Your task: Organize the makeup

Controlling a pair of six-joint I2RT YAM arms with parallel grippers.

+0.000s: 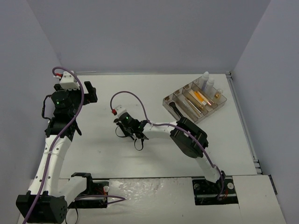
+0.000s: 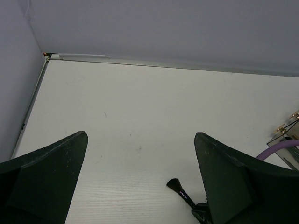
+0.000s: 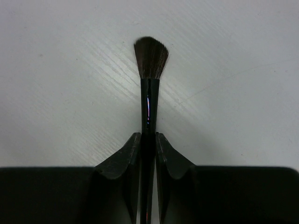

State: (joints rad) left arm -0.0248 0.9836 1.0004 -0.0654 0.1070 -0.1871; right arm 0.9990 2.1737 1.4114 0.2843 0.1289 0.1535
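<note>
Black bristles fan out at the tip of a slim brush [image 3: 147, 100]. Its handle is pinched between the closed fingers of the right gripper [image 3: 148, 144], and the lower handle disappears between the pads and the dark gripper body. From above, that gripper [image 1: 136, 137] sits low over the middle of the white table [image 1: 103, 154]. There the brush [image 1: 139, 147] is only a short dark streak under it, and I cannot tell whether it touches the surface.

Farther back on the left, the left gripper [image 1: 89, 93] has its jaws spread wide with nothing between them. Its own camera catches the brush head [image 2: 175, 185], part of the handle and the right gripper's fingertips; the rest is hidden behind one finger.

At the far right, the smoky clear tray [image 1: 168, 100] holds two white bottles [image 1: 206, 78] standing at its far end. An orange tube [image 1: 201, 97] and tan sticks [image 1: 191, 105] lie in the slots. Smaller pieces there are too tiny to make out.
</note>
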